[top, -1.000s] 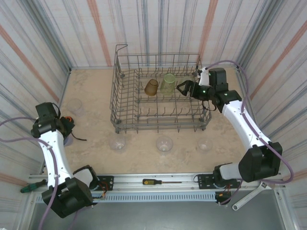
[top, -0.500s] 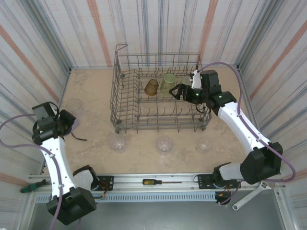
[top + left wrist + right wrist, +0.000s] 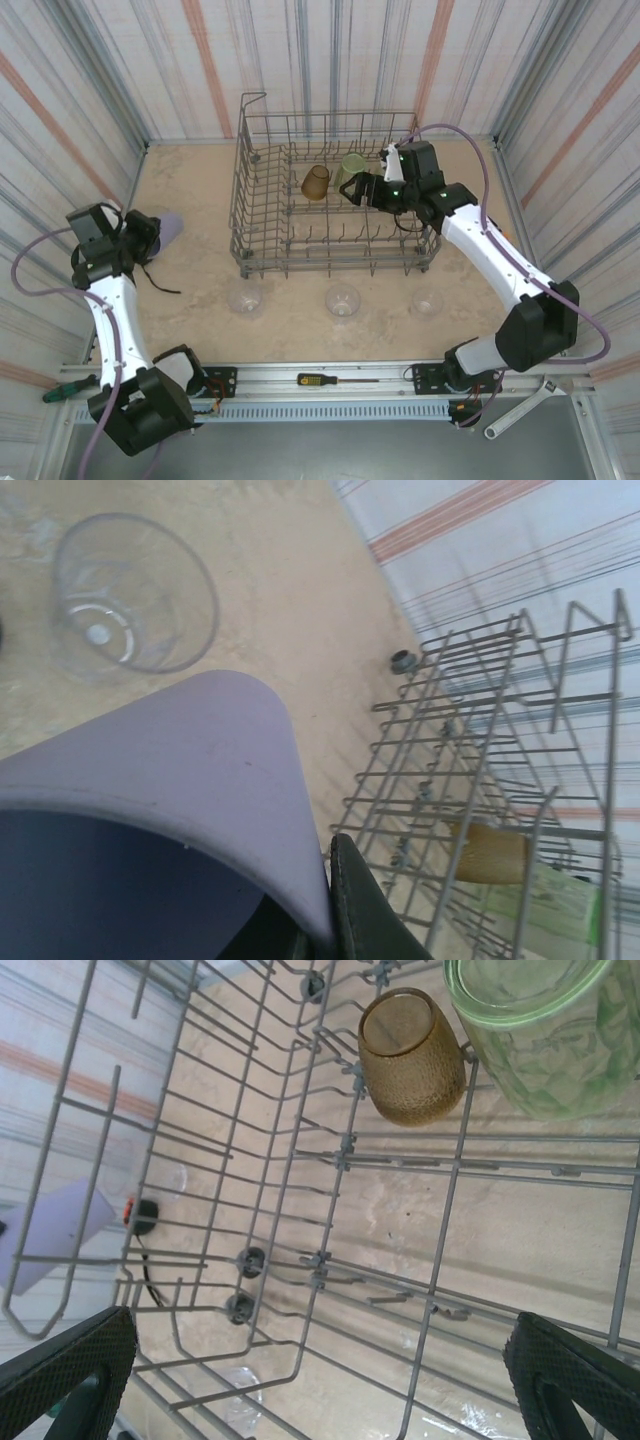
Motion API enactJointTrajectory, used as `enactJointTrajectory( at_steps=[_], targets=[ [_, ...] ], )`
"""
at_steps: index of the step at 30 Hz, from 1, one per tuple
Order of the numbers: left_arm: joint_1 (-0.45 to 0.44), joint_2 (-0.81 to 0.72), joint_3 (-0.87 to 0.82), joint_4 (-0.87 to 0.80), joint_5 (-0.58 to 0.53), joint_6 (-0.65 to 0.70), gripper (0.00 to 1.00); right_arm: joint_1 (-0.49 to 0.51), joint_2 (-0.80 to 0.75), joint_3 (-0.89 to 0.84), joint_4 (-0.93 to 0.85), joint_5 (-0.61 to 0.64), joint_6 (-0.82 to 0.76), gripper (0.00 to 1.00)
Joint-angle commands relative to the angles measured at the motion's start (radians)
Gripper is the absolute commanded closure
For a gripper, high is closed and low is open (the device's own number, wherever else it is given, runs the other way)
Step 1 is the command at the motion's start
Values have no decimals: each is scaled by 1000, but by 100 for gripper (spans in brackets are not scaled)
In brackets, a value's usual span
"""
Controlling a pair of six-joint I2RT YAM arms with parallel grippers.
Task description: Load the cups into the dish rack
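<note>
Two cups are already inside the dish rack (image 3: 243,205), which stands toward the far edge of the desk (image 3: 195,180). They are an amber cup (image 3: 315,182) and a pale green cup (image 3: 350,168), side by side in the far rows.

Three clear cups (image 3: 343,299) wait in a line between the rack and the near edge. A fourth clear cup (image 3: 130,595) sits by the left edge.

The left claw (image 3: 152,236) is clamped on the rim of the lavender cup (image 3: 170,227), one finger inside the mouth and one outside. It holds the cup off the desk near the left edge, tilted, well apart from the rack.

The right claw (image 3: 352,190) hangs over the rack beside the green cup, jaws wide apart and empty.

Step in hand, as judged: carry the lavender cup to the rack.

- A rim pinch on thin plastic could slip or swing, so the travel should be slow and smooth.
- Raise the cup above the rack's tall left wall before crossing it.
- Aim for the free tines on the left side, apart from the amber cup and out of the right arm's way.
- Turn the mouth down and seat the cup over the tines. Part the jaws only once it rests.
</note>
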Motion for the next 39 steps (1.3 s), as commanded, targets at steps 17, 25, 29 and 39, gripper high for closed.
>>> enactJointTrajectory(
  at_steps=[17,25,29,39],
  targets=[
    [-140,127,20,457,181,-179,100,43,129,139,-33,21,14,1],
    [-178,194,56,584,180,-308,100,45,122,161,-50,7,2,1],
    [-193,182,75,591,143,-312,100,44,108,152,-59,13,-8,1],
    [-276,213,153,615,151,-323,100,38,103,140,-60,-12,-14,1]
  ],
)
